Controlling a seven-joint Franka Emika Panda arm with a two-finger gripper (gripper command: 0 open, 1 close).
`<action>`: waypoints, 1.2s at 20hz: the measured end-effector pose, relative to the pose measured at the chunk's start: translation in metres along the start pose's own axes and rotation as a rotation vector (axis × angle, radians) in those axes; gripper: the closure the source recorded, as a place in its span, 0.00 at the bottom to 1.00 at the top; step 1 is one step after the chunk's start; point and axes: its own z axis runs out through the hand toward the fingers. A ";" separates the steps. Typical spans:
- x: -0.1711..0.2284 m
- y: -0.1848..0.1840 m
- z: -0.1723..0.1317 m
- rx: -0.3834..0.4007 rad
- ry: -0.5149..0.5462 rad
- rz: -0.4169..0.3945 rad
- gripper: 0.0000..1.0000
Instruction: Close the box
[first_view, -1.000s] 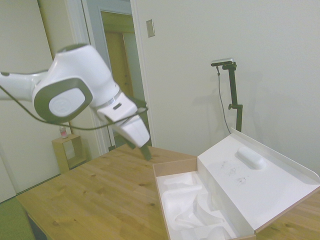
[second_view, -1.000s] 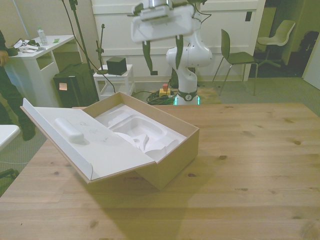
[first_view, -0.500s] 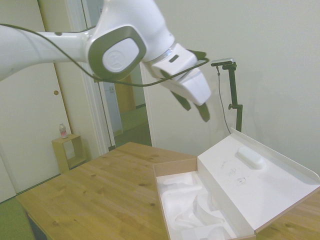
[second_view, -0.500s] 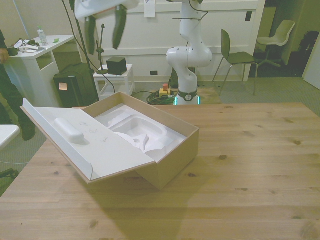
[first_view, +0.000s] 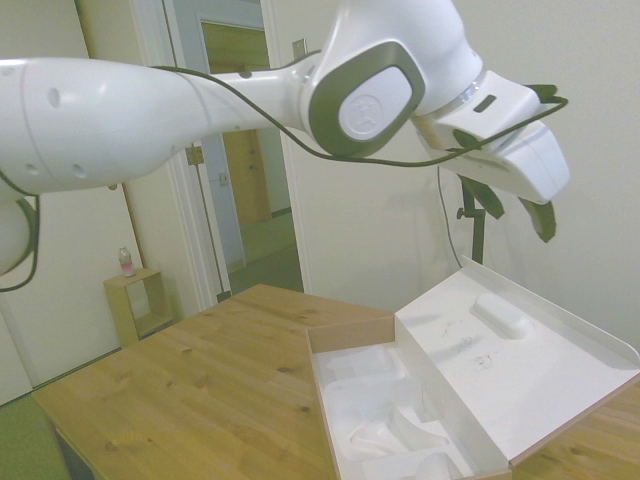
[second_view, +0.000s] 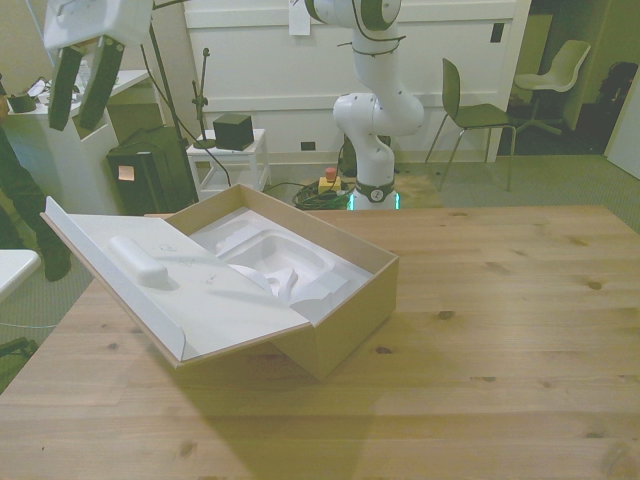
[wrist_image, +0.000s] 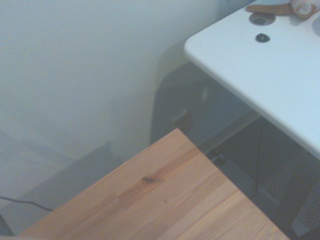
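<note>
Jaws (second_view: 82, 75) swung past open box (second_view: 300, 290) lid (second_view: 170, 285).

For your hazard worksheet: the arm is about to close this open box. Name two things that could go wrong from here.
1. The gripper hangs high, beyond the outer edge of the lid; coming down carelessly, it could strike that raised rim rather than get behind it.
2. The box sits loose on the table; a sideways push on the lid may slide it instead of folding it shut.

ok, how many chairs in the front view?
2. One dark chair stands right of the robot's base; one pale chair is farther to the front view's right, by the doorway. More may be hidden behind the furniture on the front view's left.
</note>
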 end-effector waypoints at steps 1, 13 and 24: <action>0.005 -0.002 0.006 -0.004 0.011 0.002 0.00; 0.047 0.024 0.110 -0.086 0.031 0.040 0.00; 0.002 0.021 0.179 -0.118 -0.184 0.045 0.00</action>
